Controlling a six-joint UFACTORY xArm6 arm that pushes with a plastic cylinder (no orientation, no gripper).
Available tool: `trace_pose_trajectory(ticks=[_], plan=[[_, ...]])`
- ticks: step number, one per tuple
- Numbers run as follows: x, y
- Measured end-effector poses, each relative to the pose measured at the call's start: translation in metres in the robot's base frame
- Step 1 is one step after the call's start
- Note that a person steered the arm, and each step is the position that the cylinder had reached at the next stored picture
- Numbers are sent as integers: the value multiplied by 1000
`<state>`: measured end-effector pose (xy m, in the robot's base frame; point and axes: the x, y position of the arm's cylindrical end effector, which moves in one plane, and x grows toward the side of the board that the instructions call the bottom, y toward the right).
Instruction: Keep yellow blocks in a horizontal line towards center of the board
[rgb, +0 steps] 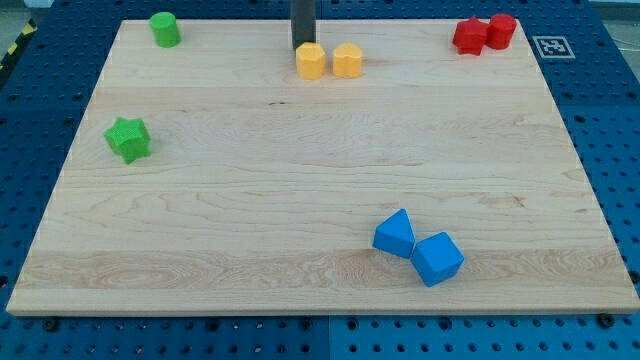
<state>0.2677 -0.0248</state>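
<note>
The tip (303, 48) sits just behind the left yellow block (311, 61), beside the right yellow block (347, 60), near the worktop's (300, 170) top edge (no jaws here). Next: push both centreward, keeping them level.

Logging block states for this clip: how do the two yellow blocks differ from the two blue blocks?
The yellow blocks sit side by side near the view's top edge, level with each other; the blue blocks lie near the bottom, staggered diagonally. My tip rests just behind the left yellow block, far from the blue ones. The right yellow looks rounded, blue angular. Only the blue pair touches.
</note>
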Motion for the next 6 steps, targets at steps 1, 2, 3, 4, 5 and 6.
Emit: trace_pose_trajectory(ticks=[1, 2, 3, 4, 5, 6], plan=[[11, 22], [11, 46], [10, 46], [3, 55], [0, 87], [17, 101]])
